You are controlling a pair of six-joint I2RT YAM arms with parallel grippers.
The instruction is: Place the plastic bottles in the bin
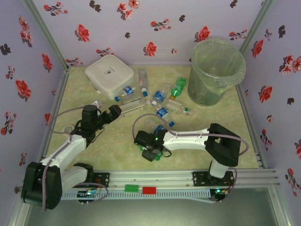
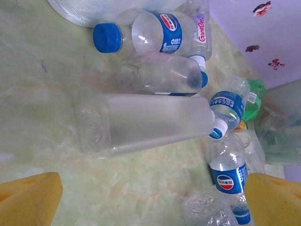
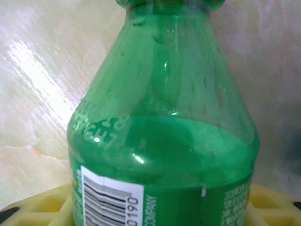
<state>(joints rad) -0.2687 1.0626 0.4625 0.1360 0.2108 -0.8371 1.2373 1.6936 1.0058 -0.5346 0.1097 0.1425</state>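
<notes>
bin (image 1: 217, 70): stood upright at the far right corner, far and rightward from both grippers, past the heap.
plastic bottles (image 1: 160, 96): strewn on their sides mid-table, between the white box (image 1: 109, 75) and the bin.
right gripper (image 1: 151, 149): carried by the arm nearer the bin; jaws set either side of the green bottle (image 3: 164, 155); a firm clamp cannot be told.
left gripper (image 2: 153, 202): spread wide, nothing held; a clear bottle (image 2: 146, 122) is laid crosswise just ahead.
green bottle: laid near the front edge, neck pointed away from the wrist, label end between the pads (image 3: 42, 207).
</notes>
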